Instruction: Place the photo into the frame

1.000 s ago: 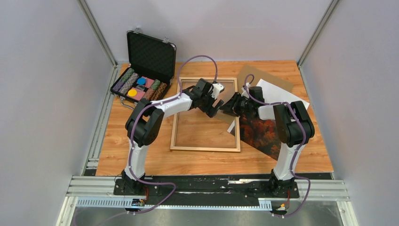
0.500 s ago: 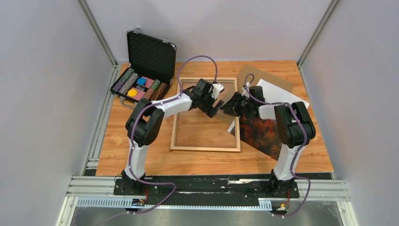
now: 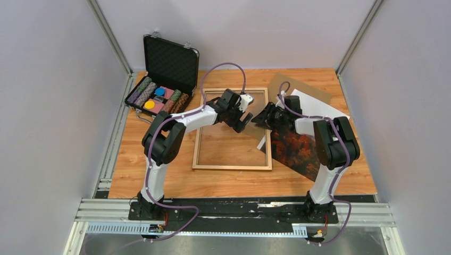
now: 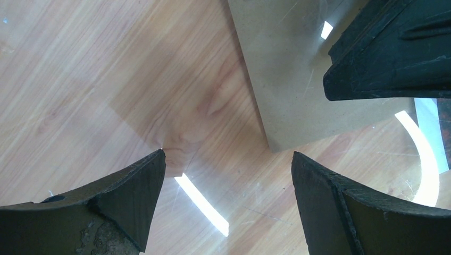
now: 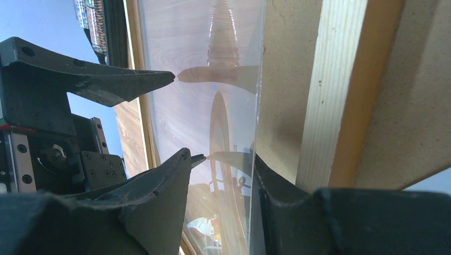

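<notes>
The frame (image 3: 232,166) of light-brown moulding lies flat at the table's centre. Its right rail shows in the right wrist view (image 5: 340,90). The photo (image 3: 295,147), autumn trees up, lies to the right of the frame, partly under my right arm. A clear sheet (image 5: 223,64) lies across nearly the whole frame. My left gripper (image 3: 245,122) is open just above the sheet (image 4: 227,159). My right gripper (image 3: 262,117) is open, its jaws on either side of the sheet's edge (image 5: 222,159), one finger (image 5: 276,186) against that edge.
A brown backing board (image 3: 287,84) lies at the back right under the photo. Its corner (image 4: 282,79) shows through the sheet. An open black case (image 3: 169,64) with coloured chips stands at the back left. Grey walls close in both sides.
My right gripper has shifted slightly right and back at the frame's right rail. The left arm has barely moved.
</notes>
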Available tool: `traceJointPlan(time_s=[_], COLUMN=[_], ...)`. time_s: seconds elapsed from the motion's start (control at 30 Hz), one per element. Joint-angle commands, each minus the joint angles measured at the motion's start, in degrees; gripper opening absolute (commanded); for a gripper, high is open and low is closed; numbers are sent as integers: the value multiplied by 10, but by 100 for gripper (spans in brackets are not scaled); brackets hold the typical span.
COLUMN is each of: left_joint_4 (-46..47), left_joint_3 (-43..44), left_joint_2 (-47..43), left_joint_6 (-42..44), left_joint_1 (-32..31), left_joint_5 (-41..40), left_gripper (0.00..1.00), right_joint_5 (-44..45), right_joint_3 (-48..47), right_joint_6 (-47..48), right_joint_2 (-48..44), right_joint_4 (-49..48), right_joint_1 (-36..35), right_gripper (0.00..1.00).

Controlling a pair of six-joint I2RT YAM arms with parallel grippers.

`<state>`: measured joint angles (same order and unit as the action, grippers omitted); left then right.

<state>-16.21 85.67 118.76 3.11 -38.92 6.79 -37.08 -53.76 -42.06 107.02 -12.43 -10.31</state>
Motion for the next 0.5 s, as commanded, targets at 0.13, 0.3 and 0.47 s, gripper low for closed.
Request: traceJointPlan(time_s=[0.13,0.3,0.47], left_joint_4=[7,8,7], left_joint_3=[-6,-7,-7], left_joint_2=[15,17,18], left_joint_6=[6,5,4], left_joint_1=[-2,-2,-2], left_joint_5=[-4,-2,-1], left_gripper=[95,95,95], right_joint_5=[5,6,8], right_joint_3=[-16,-16,-18], right_joint_6=[16,17,19], right_joint_2=[-37,-40,-43], right_joint_4=[3,8,13], right_joint_1=[7,11,15], right_gripper=[40,40,40])
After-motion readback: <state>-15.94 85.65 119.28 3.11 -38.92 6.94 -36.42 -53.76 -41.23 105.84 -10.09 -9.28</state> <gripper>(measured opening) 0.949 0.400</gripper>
